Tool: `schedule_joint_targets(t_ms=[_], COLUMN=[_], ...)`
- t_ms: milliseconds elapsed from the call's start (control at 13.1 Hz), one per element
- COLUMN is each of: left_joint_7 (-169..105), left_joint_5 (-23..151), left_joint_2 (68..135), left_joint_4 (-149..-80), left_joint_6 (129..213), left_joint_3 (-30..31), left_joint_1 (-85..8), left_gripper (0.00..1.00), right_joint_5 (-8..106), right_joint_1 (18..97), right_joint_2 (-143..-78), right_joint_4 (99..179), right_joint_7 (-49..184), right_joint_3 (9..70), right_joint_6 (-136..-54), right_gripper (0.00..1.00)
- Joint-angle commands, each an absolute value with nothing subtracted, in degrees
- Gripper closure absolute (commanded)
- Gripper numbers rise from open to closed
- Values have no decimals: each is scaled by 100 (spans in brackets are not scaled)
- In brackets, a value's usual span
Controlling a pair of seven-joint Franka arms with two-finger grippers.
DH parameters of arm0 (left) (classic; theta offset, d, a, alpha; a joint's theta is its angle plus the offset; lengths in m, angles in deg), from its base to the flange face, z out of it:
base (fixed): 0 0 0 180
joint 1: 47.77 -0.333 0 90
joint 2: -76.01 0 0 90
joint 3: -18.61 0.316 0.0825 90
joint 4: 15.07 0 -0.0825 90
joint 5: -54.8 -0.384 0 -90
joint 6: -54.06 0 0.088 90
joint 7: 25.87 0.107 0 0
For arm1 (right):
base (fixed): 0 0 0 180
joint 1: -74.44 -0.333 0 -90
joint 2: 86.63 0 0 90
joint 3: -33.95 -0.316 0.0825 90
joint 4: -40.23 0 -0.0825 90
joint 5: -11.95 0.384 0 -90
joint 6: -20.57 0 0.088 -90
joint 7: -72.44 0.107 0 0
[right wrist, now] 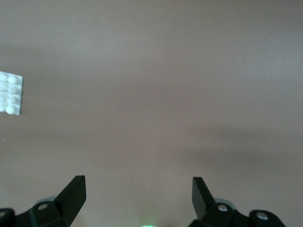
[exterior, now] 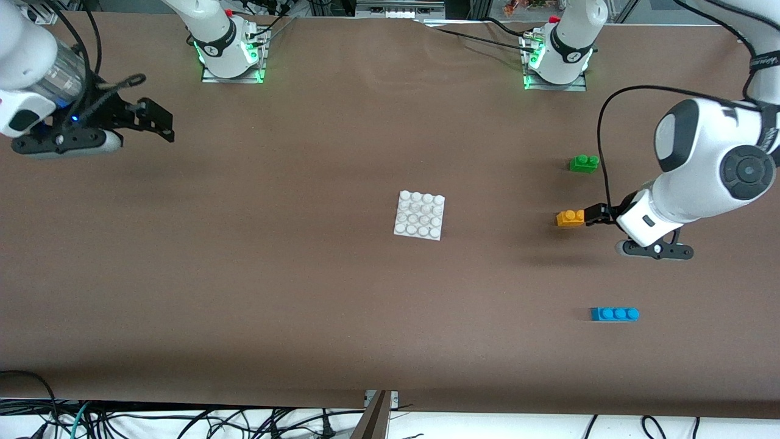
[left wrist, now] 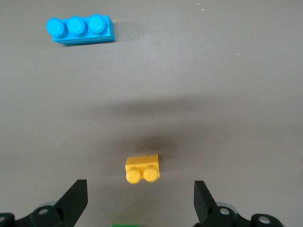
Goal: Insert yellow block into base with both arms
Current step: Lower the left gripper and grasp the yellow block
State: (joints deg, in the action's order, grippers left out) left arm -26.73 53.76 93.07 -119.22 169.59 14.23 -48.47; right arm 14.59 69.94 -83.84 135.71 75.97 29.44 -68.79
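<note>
Left gripper [left wrist: 140, 201] wide open above yellow block [left wrist: 142, 168], right gripper [right wrist: 137, 198] open, moving.

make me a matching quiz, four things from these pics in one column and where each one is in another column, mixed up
Things:
1. yellow block
2. base
3. green brick
4. blue brick

Places:
a. nearest the front camera of the three bricks
b. mid-table, apart from the bricks
c. under the open left gripper
d. nearest the arm bases of the three bricks

Pairs: 1-c, 2-b, 3-d, 4-a
</note>
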Motion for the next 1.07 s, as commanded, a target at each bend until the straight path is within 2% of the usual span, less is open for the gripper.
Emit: schedule_joint_targets(t_ms=[0, 152, 305, 838, 990], left_joint_7=[-2658, -2754, -3018, -3510, -3519], left_joint_5=[5086, 4777, 4681, 4487, 4487], left_joint_2=[9043, 9095, 9183, 9421, 9543], left_joint_4=[-13044, -13712, -14179, -14462, -14453], left_joint_6=[18014, 19086, 19756, 20031, 20127], left_joint_3=[1413, 1404, 1404, 1386, 1395], left_joint_1=[-4953, -4970, -4927, -4962, -4970], left_gripper=[1, 1, 1, 1, 1], right_joint_5=[1327, 1300, 1300, 1309, 1265], right_joint_1=[7040, 7040, 7040, 7048, 7048], right_joint_2=[-8074, -8013, -7995, -8039, -8240], right_joint_4=[13893, 13902, 13902, 13885, 13719], right_joint_7=[7455, 7272, 7226, 7270, 7261], right_joint_3=[2947, 3000, 3097, 3123, 3123], right_joint_6=[-6829, -6820, -6689, -6696, -6706], right_gripper=[1, 1, 1, 1, 1])
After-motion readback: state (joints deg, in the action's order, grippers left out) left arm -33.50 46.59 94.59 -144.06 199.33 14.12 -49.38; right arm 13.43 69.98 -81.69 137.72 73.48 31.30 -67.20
